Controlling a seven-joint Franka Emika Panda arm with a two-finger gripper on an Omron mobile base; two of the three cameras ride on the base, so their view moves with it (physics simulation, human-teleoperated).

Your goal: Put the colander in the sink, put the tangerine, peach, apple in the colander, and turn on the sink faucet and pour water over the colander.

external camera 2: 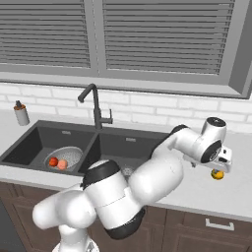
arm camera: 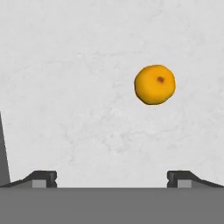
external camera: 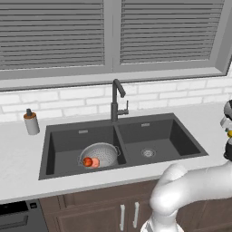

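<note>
Fingertips of the gripper (arm camera: 111, 178) rise at the bottom of the hand view, spread wide apart with nothing between them: the gripper is released and empty. Beyond them, on the pale speckled counter (arm camera: 65, 87), lies the tangerine (arm camera: 155, 84), offset toward the right fingertip and not yet centred between the two.

Places relative to the sink (external camera: 63, 140), left to right:
- Soap dispenser (external camera: 31, 121): on the counter, just left of the sink's back corner.
- Colander (external camera: 100, 155): upright in the left basin.
- Apple (external camera: 87, 161) and peach (external camera: 94, 162): inside the colander, touching each other.
- Sink faucet (external camera: 116, 100): behind the divider between the basins; no water is visible.
- Tangerine: on the counter well to the right of the sink, directly under the hand in the right base view.

Handling judgement: the tangerine is probably light, round and somewhat soft-skinned. It will roll if nudged by one fingertip alone, and a hard squeeze could bruise it. Recommended hold: centre the gripper over the fruit first, descend until the fingertips straddle its widest girth, then close with moderate force on opposite sides. A grip above the girth would likely squeeze it out downward.
</note>
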